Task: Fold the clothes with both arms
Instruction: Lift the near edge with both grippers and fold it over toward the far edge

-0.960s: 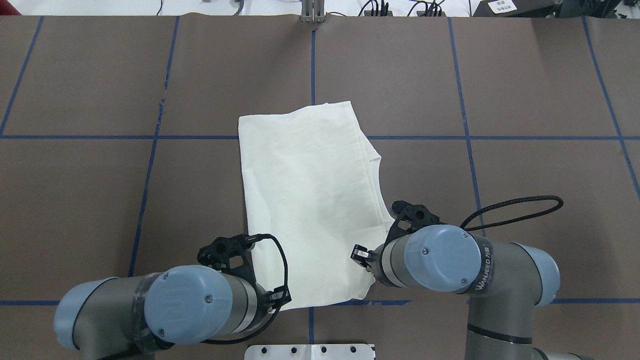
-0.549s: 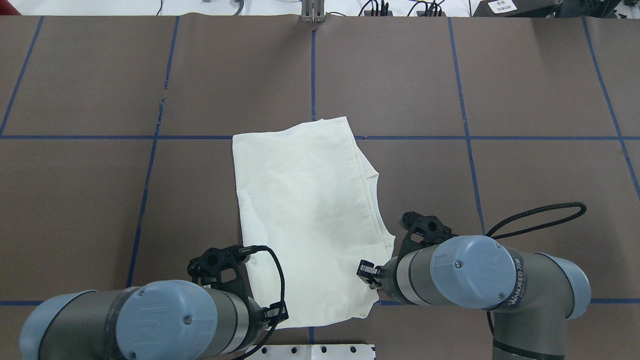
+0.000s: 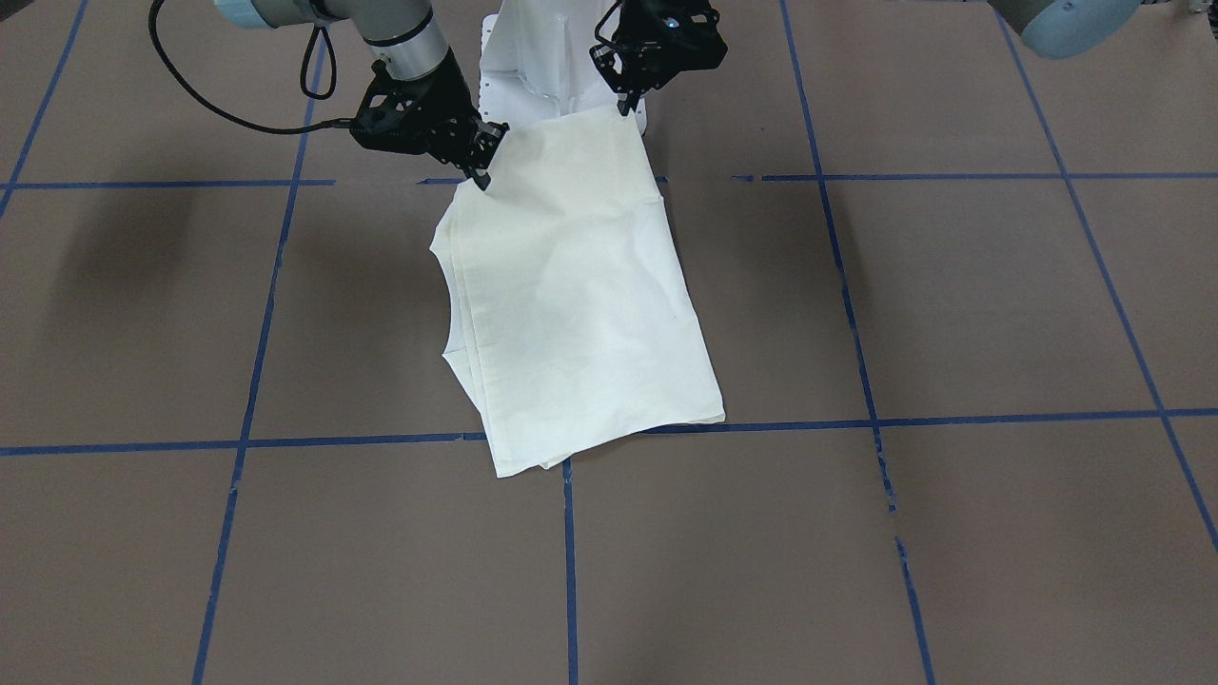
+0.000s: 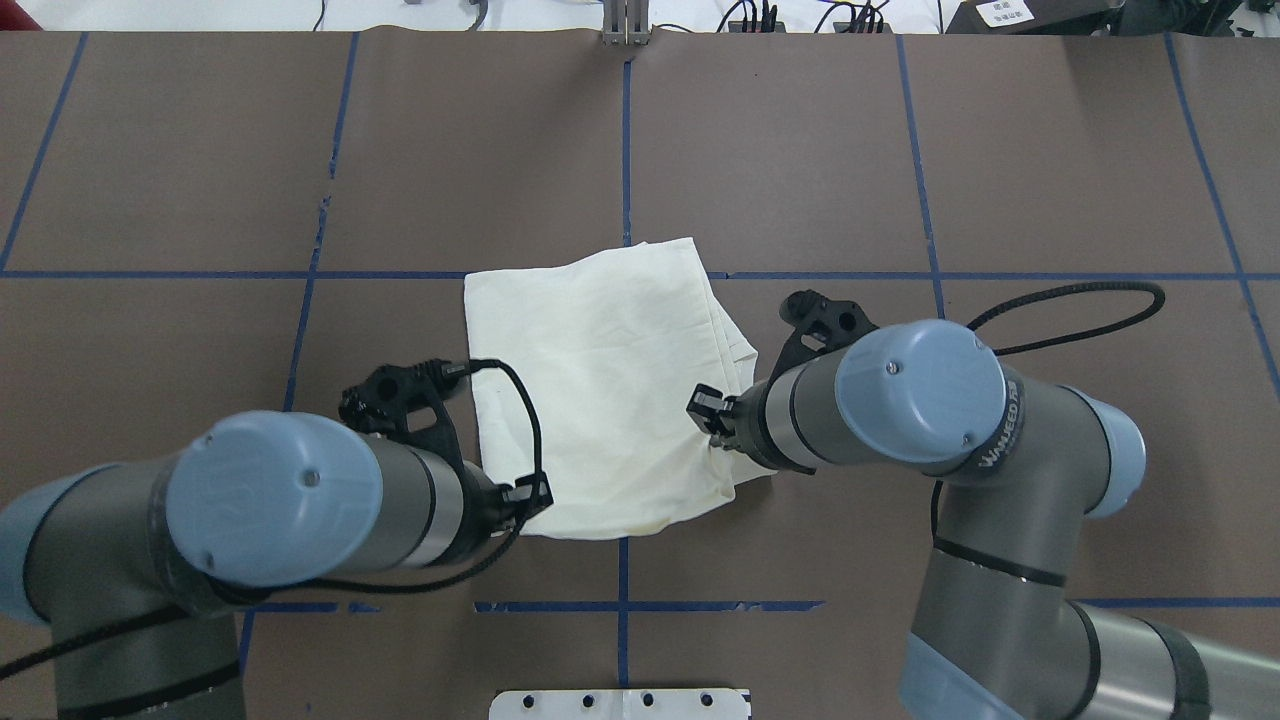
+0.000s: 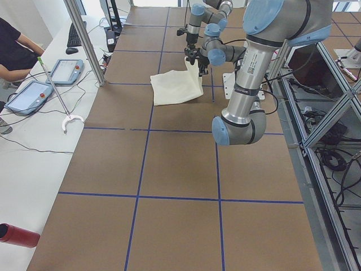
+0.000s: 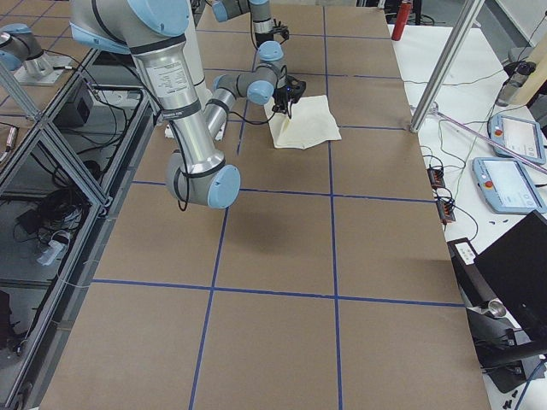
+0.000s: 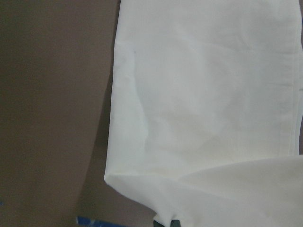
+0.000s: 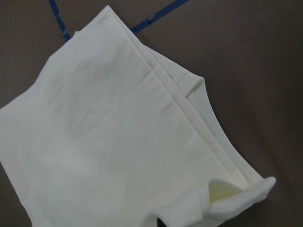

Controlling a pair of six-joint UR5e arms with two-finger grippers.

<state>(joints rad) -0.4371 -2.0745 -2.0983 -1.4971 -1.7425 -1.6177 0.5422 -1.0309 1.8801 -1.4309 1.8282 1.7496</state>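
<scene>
Front-facing view: a cream-white T-shirt (image 3: pixel 580 304), folded into a long panel with no print showing, is lying on the brown table (image 3: pixel 952 304). Its robot-side edge is hanging clear of the surface. The right gripper (image 3: pixel 481 171) and the left gripper (image 3: pixel 628 107) are each pinching one corner of that edge.

Overhead view: the arms are hiding much of both grippers, but their black fingers are still showing. The shirt is sitting mid-table, its far edge overlapping a blue tape line (image 4: pixel 200 274).

Side views: the raised edge is draping limply between the grippers.

Wrist views: each is showing a corner of cloth bunching at closed jaws.

The cloth is looking light, soft and floppy, and several layers thick. Gripping both corners with all layers together is probably the safest hold, since a loose layer could slip out.
</scene>
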